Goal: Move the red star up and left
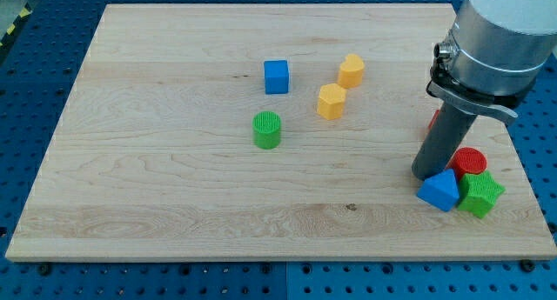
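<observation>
Only a small red sliver of the red star (432,120) shows at the view's right; the dark rod hides the rest of it, so its shape cannot be made out. My tip (427,175) rests on the board below that sliver. It stands just left of the red cylinder (471,161) and just above the blue triangular block (439,192), close to or touching it. A green star (481,195) lies right of the blue block.
A blue cube (276,76), two yellow blocks (352,70) (331,101) and a green cylinder (267,130) sit around the board's middle. The wooden board (174,187) ends close to the right-hand cluster, with blue pegboard around it.
</observation>
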